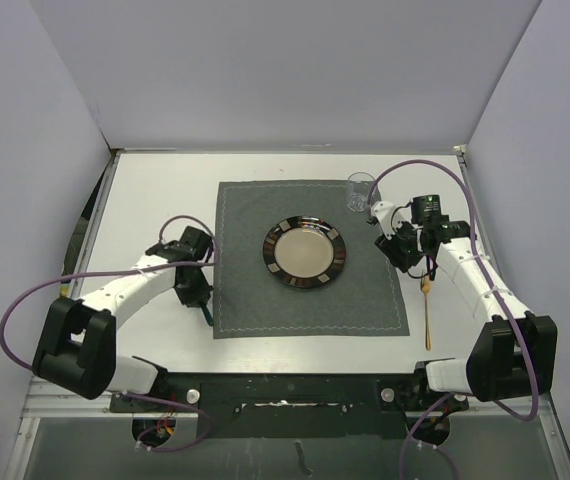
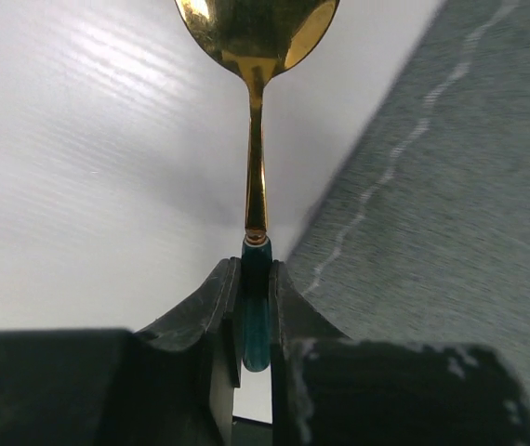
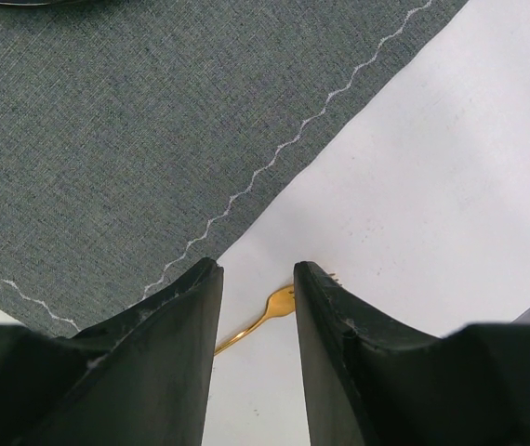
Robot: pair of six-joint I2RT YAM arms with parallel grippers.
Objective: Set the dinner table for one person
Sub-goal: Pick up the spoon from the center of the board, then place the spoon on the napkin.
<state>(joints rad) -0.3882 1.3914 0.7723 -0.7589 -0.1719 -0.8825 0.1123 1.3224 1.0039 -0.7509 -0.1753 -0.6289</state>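
Gold bowl, teal handle: the spoon (image 2: pixel 256 139) is clamped in the left claw (image 2: pixel 257 279), pointing straight out from its jaws over the white table (image 2: pixel 79 186), just beside the placemat's (image 2: pixel 451 232) left edge. The right claw (image 3: pixel 257 269) stands apart, empty, near the fork (image 3: pixel 263 316).

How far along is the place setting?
Done: placemat laid on the dinner table, plate centred on it, glass at its far right corner, fork right of it. In hand: the left end effector grips the spoon by its teal handle, just off the placemat's left edge; the right end effector is open, empty. Left: probably setting down and releasing the spoon.
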